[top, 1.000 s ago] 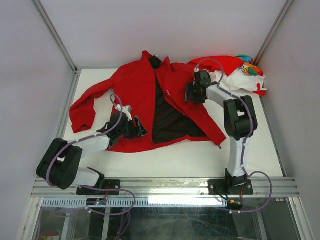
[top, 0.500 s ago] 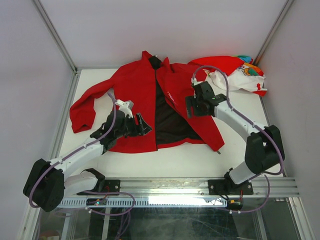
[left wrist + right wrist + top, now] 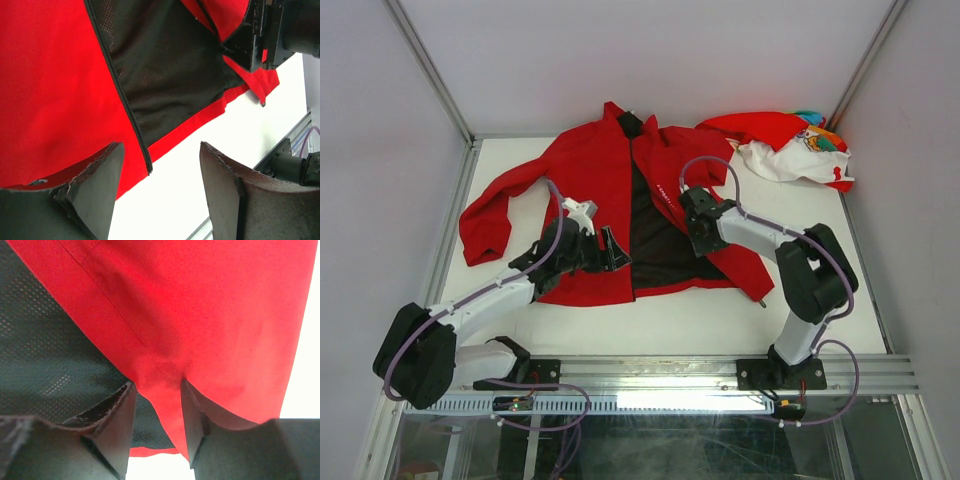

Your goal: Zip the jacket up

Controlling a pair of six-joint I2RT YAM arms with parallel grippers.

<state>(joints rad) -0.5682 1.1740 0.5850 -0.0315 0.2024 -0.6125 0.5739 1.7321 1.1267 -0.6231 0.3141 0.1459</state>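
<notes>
**A:** Two front panels, not joined. The jacket (image 3: 590,190) lies on its back on the table (image 3: 720,320), collar toward the far wall, with the black lining (image 3: 655,240) showing between the panels.

**B:** And the arms?

**A:** The right gripper (image 3: 157,385) is pinched on a fold of red cloth at the edge of the panel on the robot's right. The left gripper (image 3: 161,150) hangs with jaws spread over the other panel's bottom corner, where the zipper track (image 3: 125,100) ends. I judge it touches nothing.

**B:** What might spoil it?

**A:** The right pinch holds cloth partway up, not a zipper end. A pull across could drag the whole jacket or bunch the lining instead of bringing the hems together. If the left jaws close slightly off, they would take hem and miss the track's end. Slick cloth may also slip from the pinch.
</notes>
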